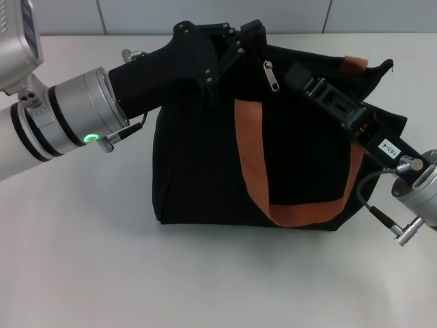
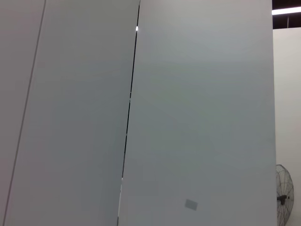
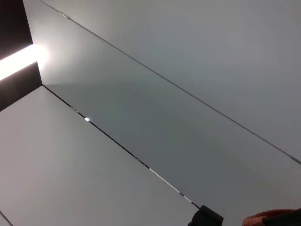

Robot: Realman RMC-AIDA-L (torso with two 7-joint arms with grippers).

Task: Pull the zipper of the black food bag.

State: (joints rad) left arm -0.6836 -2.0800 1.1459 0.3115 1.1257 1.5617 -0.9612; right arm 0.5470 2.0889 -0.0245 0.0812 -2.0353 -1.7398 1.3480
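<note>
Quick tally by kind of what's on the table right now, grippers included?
Black food bag: 1
Orange strap handles: 2 (front one, rear one just showing)
Zipper pull: 1, silver, at the bag's top
Grippers: 2, left gripper and right gripper, both at the bag's top edge
Total: 6

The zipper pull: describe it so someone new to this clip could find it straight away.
Start at the black food bag standing on the white table, and go to its top edge between the left gripper and right gripper. The zipper pull hangs there, a small silver teardrop tab, the only shiny metal on the black fabric.
</note>
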